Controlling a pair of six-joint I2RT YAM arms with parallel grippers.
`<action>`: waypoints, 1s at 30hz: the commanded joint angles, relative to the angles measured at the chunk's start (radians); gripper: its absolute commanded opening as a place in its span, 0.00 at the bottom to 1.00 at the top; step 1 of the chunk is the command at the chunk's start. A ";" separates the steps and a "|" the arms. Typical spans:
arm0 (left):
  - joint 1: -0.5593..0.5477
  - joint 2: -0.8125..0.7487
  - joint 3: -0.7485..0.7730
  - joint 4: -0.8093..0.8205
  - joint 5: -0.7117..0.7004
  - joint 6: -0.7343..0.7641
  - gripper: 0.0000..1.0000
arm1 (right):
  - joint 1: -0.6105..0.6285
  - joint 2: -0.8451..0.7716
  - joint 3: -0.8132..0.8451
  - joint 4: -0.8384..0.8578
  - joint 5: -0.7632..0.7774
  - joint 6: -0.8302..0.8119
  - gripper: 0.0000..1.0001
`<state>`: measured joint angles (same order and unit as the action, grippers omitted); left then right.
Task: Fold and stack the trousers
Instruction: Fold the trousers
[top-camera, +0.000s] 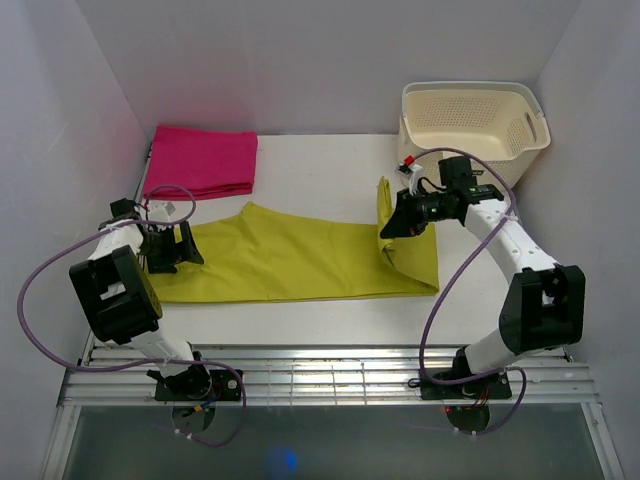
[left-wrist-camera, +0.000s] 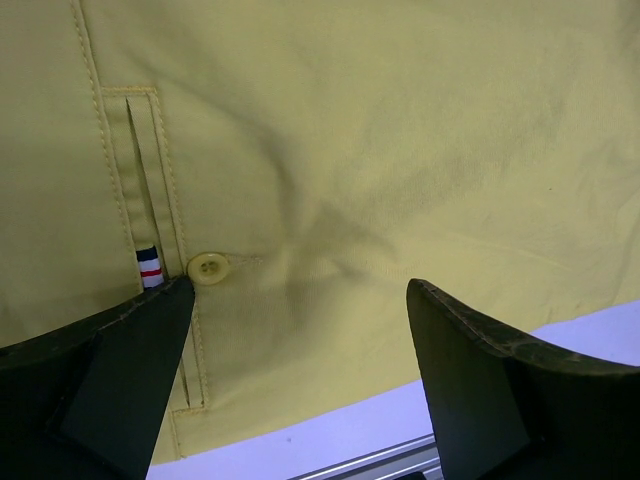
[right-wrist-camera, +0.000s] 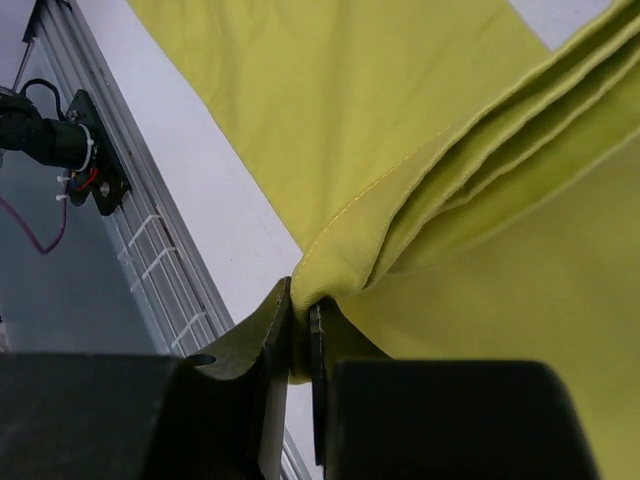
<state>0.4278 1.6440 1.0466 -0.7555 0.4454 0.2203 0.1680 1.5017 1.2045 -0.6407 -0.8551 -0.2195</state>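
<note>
The yellow-green trousers (top-camera: 290, 260) lie flat across the middle of the table, waistband end at the left. My right gripper (top-camera: 392, 228) is shut on the leg hems and holds them lifted above the right end; the wrist view shows the jaws pinching the folded cloth edges (right-wrist-camera: 400, 220). My left gripper (top-camera: 172, 252) is open just above the waistband end. In its wrist view the fingers (left-wrist-camera: 470, 390) straddle the fabric near a back pocket with a pale button (left-wrist-camera: 208, 267).
A folded magenta-pink cloth (top-camera: 202, 160) lies at the back left. A cream perforated basket (top-camera: 470, 125) stands at the back right. The slatted metal rail (top-camera: 330, 375) runs along the near table edge. White walls close both sides.
</note>
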 joint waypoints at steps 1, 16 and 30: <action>0.000 -0.021 -0.022 -0.022 0.003 0.001 0.98 | 0.086 0.054 -0.014 0.238 0.005 0.187 0.08; 0.000 -0.003 -0.086 0.030 -0.028 -0.021 0.98 | 0.349 0.178 -0.072 0.595 0.105 0.463 0.08; 0.000 -0.003 -0.111 0.039 -0.036 -0.025 0.98 | 0.444 0.272 -0.048 0.716 0.142 0.551 0.08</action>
<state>0.4282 1.6310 0.9886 -0.6918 0.4347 0.1974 0.5926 1.7676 1.1168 0.0082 -0.7147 0.3096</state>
